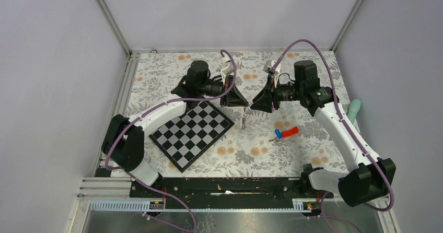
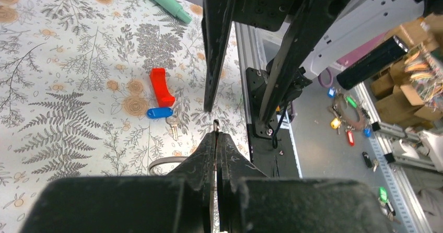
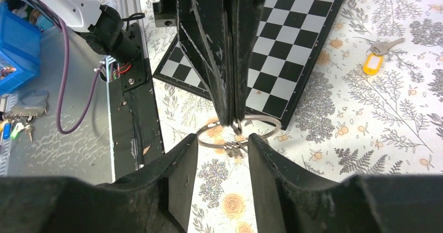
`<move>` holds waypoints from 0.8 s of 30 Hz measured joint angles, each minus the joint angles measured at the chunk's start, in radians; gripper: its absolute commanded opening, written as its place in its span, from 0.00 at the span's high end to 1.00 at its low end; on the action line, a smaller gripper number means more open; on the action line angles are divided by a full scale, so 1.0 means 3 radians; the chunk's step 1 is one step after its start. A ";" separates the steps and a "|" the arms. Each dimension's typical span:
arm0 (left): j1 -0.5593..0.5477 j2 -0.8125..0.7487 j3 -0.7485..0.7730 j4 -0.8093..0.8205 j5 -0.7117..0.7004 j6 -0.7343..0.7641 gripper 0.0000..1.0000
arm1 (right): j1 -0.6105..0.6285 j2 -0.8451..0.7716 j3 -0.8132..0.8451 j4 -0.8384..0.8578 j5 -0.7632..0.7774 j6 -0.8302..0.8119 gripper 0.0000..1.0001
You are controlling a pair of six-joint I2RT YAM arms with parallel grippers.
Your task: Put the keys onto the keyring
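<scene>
the left claw point(image 1: 243, 103) is pressed together and pinches the top edge of the keyring point(image 1: 244, 119), which hangs down from its tips in the gap between the two arms, just past the far corner of the chessboard point(image 1: 191, 134)

in the right wrist view the left claw point(image 3: 232, 119) comes in from above with its fingers shut flat on the thin silver keyring point(image 3: 209, 143), and a small metal lump sits on the ring's lower edge; whether that is a key cannot be told

the right claw point(image 3: 223, 139) is spread, one finger on each side of the lower part of the ring, and no contact with it shows

from the left wrist view only a short arc of the keyring point(image 2: 162, 162) peeks out beside the shut left claw point(image 2: 216, 136), with the open right claw point(image 2: 235, 113) facing it from above

the blue-capped key point(image 1: 278, 134) lies flat on the floral table point(image 1: 292, 160) to the right of the ring, well apart from it, its cap touching or nearly touching a red plastic piece point(image 1: 290, 132)

the yellow-tagged key point(image 3: 373, 63) lies on the table beyond the chessboard point(image 3: 292, 45) in the right wrist view, off the board and apart from the ring

a mint-green handle point(image 1: 354, 110) rests at the table's right edge
</scene>
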 measured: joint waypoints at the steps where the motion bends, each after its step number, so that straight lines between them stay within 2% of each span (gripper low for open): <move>1: 0.0024 -0.0020 -0.0065 0.0120 0.0001 -0.0109 1.00 | -0.0018 -0.0010 0.0000 0.0005 -0.0001 0.0011 0.52; 5: 0.0139 -0.0085 -0.0298 0.0666 0.0001 -0.0576 1.00 | -0.0113 -0.0048 0.0000 0.0043 -0.0015 0.0090 0.53; 12: 0.0164 -0.0193 -0.0504 0.1306 -0.0017 -0.1099 1.00 | -0.0141 -0.0043 -0.0014 0.0253 -0.0186 0.0289 0.54; 24: 0.0158 -0.0212 -0.0584 0.1607 -0.0033 -0.1367 1.00 | -0.0139 0.0121 -0.0079 0.0811 -0.0524 0.0813 0.58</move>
